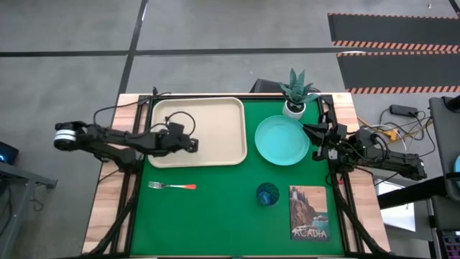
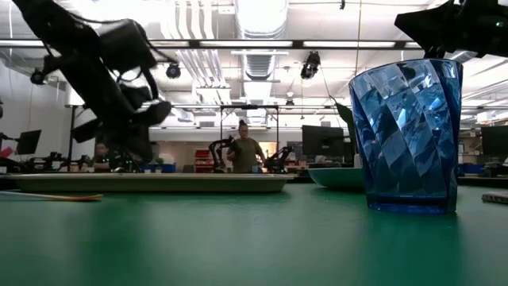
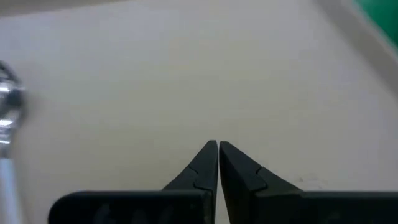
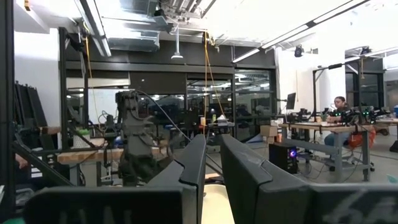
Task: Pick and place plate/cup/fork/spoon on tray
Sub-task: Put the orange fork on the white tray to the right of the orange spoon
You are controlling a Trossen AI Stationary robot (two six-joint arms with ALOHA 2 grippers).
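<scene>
Beige plastic fills the left wrist view, where the left gripper [image 3: 217,144] hangs low over the tray [image 1: 215,108] with its 2 fingertips pressed together, holding nothing. From above, that gripper [image 1: 192,144] sits over the tray's near half, at the far left of the green table [image 1: 215,216]. A silver spoon [image 3: 7,124] lies on the tray floor just beside it, only partly in sight. The fork [image 1: 171,185] rests on the green surface nearer than the tray, orange-red handle pointing right. The turquoise plate [image 1: 282,139] lies just right of the tray, apart from it. The right gripper [image 1: 310,132] waits at the plate's right edge, its fingers [image 4: 189,165] slightly parted and empty. The blue cup [image 1: 267,194] stands upright near the plate, beside a picture card [image 1: 309,212]. A potted plant [image 1: 296,93] stands beyond the plate.
</scene>
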